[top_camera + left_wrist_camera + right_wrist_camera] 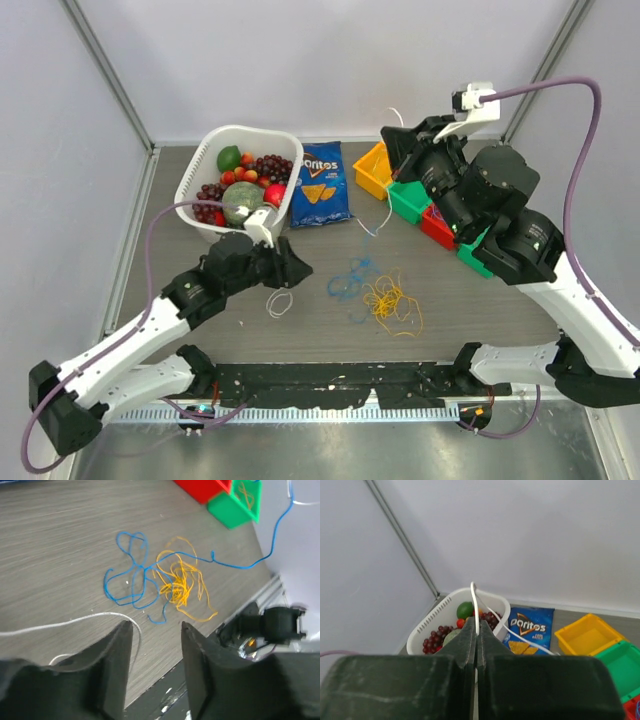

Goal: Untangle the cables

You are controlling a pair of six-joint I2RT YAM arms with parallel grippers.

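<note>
**Top view.** The left hand (283,267) is held well above the surface (470,320), with a white loop (279,302) just on its near side. The blue cable (350,280) and yellow cable (392,303) lie touching in one flat tangle to the right of that hand, between the arms. The left hand is the nearer one. The right hand (395,140) is raised above the bins (372,170), well apart from the tangle. The basket (205,165) and chip bag (320,185) stand beyond, and nothing lies between the left hand and the tangle.

**Left wrist view.** The hand's fingers (120,650) stand apart and hold nothing. The white loop passes beside the left finger. The tangle lies straight ahead, blue on the left and yellow on the right. A blue strand (272,550) trails off to the upper right past the green bin (235,507).

**Right wrist view.** The fingers are together, clamped on a white strand (474,597) that arches out from between the tips. The tangle is out of frame.
</note>
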